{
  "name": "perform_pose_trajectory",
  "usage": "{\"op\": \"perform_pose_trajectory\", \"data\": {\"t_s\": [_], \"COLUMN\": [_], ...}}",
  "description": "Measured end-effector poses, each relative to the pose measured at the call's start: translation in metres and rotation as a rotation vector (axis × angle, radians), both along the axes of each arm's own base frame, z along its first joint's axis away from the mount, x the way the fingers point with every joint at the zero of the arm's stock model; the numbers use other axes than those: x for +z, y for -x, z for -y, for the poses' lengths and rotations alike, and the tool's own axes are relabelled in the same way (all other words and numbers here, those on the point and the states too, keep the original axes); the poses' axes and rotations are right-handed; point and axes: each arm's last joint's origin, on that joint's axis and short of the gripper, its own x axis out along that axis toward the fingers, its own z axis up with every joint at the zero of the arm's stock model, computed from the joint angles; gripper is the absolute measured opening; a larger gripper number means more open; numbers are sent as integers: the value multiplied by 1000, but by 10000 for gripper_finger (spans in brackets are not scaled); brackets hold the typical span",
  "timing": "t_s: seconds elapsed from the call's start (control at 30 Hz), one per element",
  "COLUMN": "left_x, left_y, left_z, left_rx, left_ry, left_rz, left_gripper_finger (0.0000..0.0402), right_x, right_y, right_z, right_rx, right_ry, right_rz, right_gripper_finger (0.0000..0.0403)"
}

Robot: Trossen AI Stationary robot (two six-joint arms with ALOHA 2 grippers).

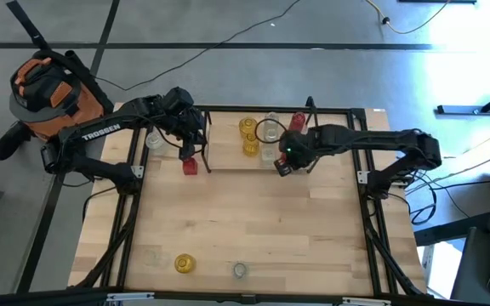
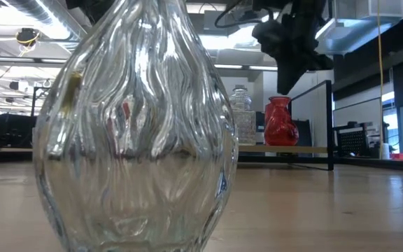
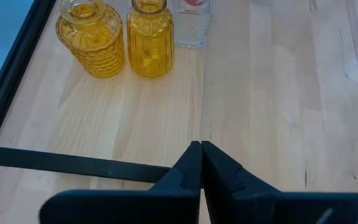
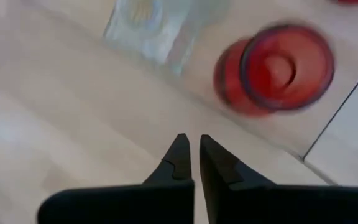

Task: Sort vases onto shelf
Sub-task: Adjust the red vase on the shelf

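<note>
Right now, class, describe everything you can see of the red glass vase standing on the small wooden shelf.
The red glass vase is translucent and glossy, with a rounded, faceted body narrowing to a short neck and flared rim. It stands upright on the small light-wood shelf, beside a clear ribbed jar. From above its round mouth shows. Nothing grips it.

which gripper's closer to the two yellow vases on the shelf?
Left. The left gripper sits at the shelf edge facing the yellow vases; the right gripper is past the clear ones.

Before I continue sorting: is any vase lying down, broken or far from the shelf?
None looks broken or tipped. A yellow vase and a clear vase stand alone at the table's near edge, away from the shelf.
</note>
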Motion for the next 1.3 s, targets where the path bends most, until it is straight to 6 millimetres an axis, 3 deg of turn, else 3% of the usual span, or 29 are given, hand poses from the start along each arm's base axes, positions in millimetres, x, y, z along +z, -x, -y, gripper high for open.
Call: {"op": "perform_pose_trajectory", "data": {"t_s": [1.3], "left_x": [0], "left_y": [0], "left_z": [-1], "left_rx": [10], "left_ry": [-21], "left_rz": [-9], "left_gripper_finger": [0], "right_x": [-5], "right_y": [7], "right_z": [24], "right_rx": [-181], "right_ry": [215], "right_rz": [-103], "right_gripper_finger": [0]}}
